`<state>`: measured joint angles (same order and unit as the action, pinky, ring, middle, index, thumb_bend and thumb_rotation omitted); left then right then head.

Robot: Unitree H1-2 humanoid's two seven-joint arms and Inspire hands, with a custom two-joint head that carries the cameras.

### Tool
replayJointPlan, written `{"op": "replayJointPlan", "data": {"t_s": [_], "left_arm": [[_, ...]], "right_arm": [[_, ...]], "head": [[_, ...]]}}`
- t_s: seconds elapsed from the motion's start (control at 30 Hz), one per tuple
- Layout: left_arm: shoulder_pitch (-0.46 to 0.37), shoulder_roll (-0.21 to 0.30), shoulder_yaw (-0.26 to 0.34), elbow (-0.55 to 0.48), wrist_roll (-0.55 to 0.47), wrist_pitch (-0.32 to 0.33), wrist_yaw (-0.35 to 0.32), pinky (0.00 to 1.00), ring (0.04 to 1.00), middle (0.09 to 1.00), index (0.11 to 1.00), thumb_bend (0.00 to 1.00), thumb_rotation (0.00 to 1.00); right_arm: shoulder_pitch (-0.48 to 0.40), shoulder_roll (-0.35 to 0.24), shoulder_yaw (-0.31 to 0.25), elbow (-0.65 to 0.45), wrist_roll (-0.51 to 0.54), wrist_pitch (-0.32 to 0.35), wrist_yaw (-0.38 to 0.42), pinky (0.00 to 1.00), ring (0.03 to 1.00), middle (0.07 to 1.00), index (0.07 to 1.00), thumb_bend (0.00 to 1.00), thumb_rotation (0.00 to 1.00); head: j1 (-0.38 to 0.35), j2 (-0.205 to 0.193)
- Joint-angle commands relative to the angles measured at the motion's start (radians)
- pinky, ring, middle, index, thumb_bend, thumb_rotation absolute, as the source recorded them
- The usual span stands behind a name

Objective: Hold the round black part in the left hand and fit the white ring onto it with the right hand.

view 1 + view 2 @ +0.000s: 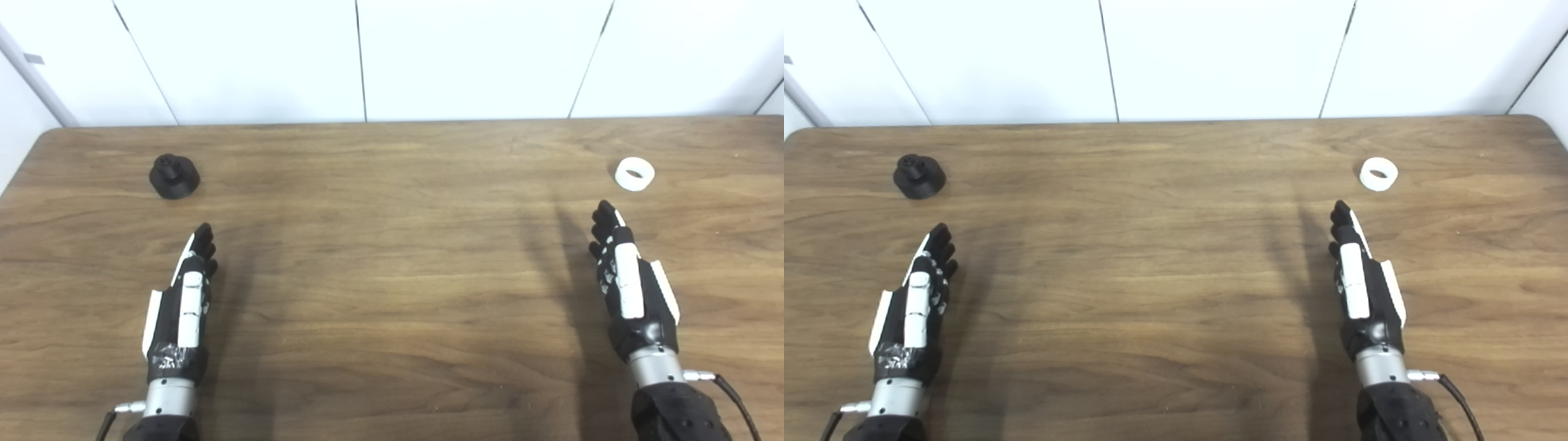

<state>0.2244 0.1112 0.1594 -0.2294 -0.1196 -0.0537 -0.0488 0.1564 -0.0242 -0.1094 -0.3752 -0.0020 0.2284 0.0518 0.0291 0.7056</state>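
While both arms reach in from the near edge of a wooden table point(392, 275), the robot's two hands hang over the boards with nothing in their grasp. On the left side, the left hand point(180, 300) points away from the robot, its fingers point(204, 239) stretched out straight and lying close beside one another, edge-on to the camera; no object sits between them. Ahead of those fingertips and a little to the left stands the round black part point(174, 176) — a wide dark disc with a narrower knob rising from its top — resting upright on the tabletop near the far left corner, clearly apart from the hand. On the other side, the right hand point(631, 294) mirrors the pose: fingers point(605, 220) extended forward, held together rather than fanned, and likewise closed on nothing. Beyond its fingertips and slightly to the right lies the white ring point(634, 174), flat on the wood with its opening facing up, near the hand but not touching it. Ring and black part sit well apart, at opposite ends of the table, with a broad stretch of bare wood grain between them. Dark shadows of the arms fall across the surface beside each hand — and white wall panels point(478, 55) close off the scene behind the table's far edge.
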Motion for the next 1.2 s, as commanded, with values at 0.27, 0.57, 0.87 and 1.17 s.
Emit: {"op": "replayJointPlan", "data": {"t_s": [0.27, 0.57, 0.87, 1.17], "left_arm": [[0.013, 0.003, 0.003, -0.023, 0.007, -0.037, 0.004, 1.00, 0.993, 0.984, 0.970, 0.43, 0.93], [0.022, -0.010, -0.017, -0.004, 0.029, -0.072, 0.003, 1.00, 0.995, 0.986, 0.972, 0.43, 0.91], [0.023, -0.038, -0.058, 0.022, 0.070, -0.084, 0.024, 1.00, 1.000, 0.989, 0.967, 0.47, 0.86], [0.017, -0.048, -0.085, 0.046, 0.123, -0.103, 0.057, 1.00, 1.000, 0.990, 0.974, 0.53, 0.87]], "right_arm": [[0.042, -0.009, 0.001, -0.031, 0.011, -0.040, -0.004, 1.00, 0.993, 0.975, 0.969, 0.55, 1.00], [0.053, -0.025, -0.006, -0.016, 0.020, -0.052, 0.005, 1.00, 0.996, 0.975, 0.966, 0.51, 1.00], [0.048, -0.047, -0.025, 0.026, 0.064, -0.093, 0.037, 1.00, 1.000, 0.993, 0.992, 0.46, 1.00], [0.039, -0.061, -0.033, 0.039, 0.096, -0.094, 0.058, 1.00, 1.000, 1.000, 1.000, 0.48, 1.00]], "head": [[0.005, 0.001], [0.119, -0.060], [0.253, -0.137], [0.287, -0.158]]}}
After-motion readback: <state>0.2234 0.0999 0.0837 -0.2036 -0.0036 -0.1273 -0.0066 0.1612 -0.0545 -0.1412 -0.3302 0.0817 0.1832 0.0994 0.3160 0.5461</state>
